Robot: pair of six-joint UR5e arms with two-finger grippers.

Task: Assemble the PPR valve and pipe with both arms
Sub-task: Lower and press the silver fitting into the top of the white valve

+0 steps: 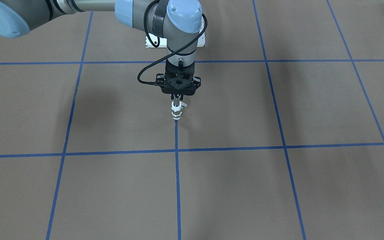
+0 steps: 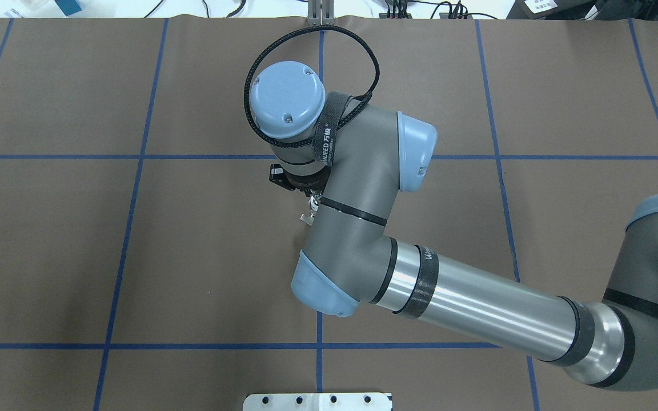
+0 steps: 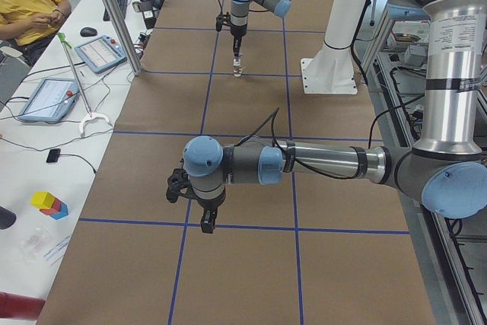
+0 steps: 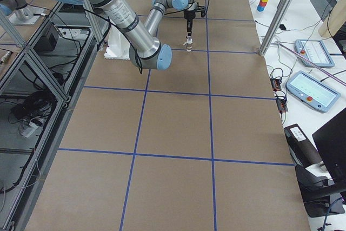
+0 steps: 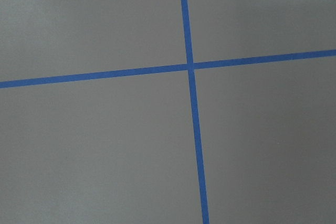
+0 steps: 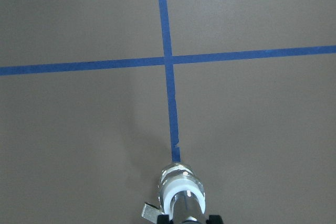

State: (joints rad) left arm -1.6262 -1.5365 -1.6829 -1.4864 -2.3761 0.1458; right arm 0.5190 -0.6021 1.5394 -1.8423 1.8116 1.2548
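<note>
right pincer (image 1: pixel 177 98) tight around the pipe (image 6: pixel 185 209), its end inside the upright ppr valve (image 1: pixel 176 112); left pincer (image 3: pixel 205 224): state unclear

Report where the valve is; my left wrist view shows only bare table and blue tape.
Observer: The valve is upright, held above the table, over a tape line, directly under the right gripper.
Operator: Say what that gripper holds.
Observer: It is shut on the pipe, which sits in the valve's top.
Operator: Give me my left gripper's state.
Observer: The left gripper hangs above the table, far from the valve. I cannot tell whether it is open or shut.
</note>
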